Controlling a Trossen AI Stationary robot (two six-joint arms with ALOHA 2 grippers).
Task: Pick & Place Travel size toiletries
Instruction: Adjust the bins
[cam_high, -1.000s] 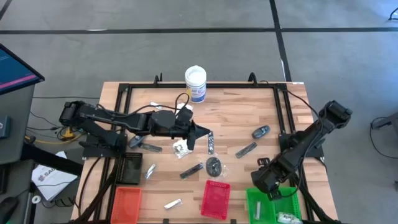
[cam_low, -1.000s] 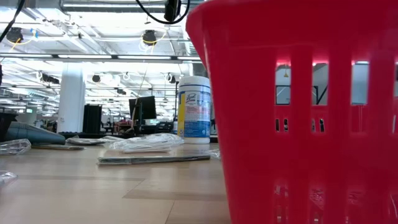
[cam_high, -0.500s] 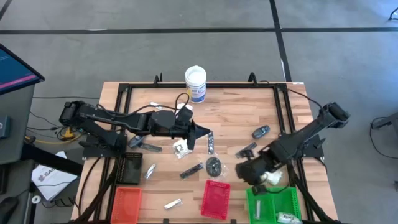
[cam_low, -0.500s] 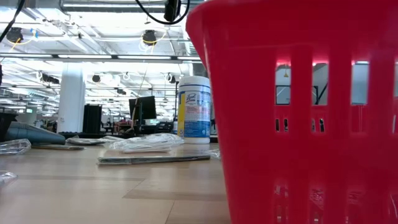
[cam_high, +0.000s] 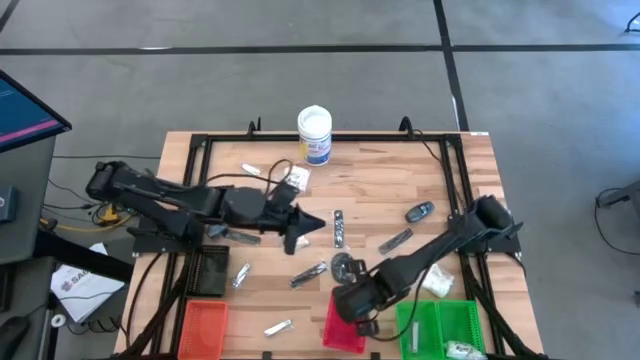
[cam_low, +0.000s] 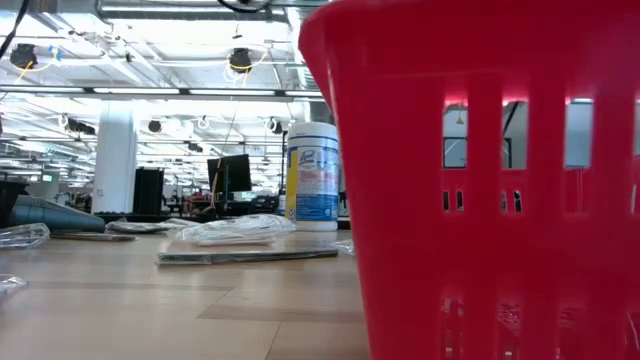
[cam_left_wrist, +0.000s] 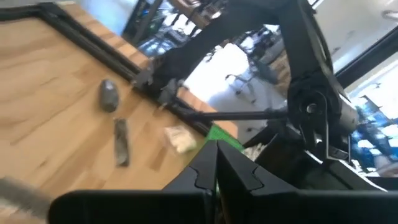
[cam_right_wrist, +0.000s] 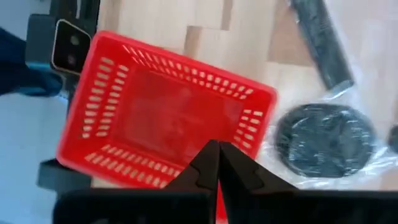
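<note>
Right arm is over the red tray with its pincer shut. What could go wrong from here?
The right pincer is shut on nothing, so it must reopen before any pick. It hangs low beside the red tray and the bagged dark disc; a sweep could shove either. The left pincer, also shut, sits mid-table, so the arms may crowd each other there.

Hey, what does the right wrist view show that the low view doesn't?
Only the right wrist view shows the right tool, shut and empty, above the red tray's inside, a dark round disc in clear wrap beside the tray, and a black stick further off. Only the low view shows the white tub with blue label and a clear packet behind a flat dark item. Both show the red tray and the wooden table.
</note>
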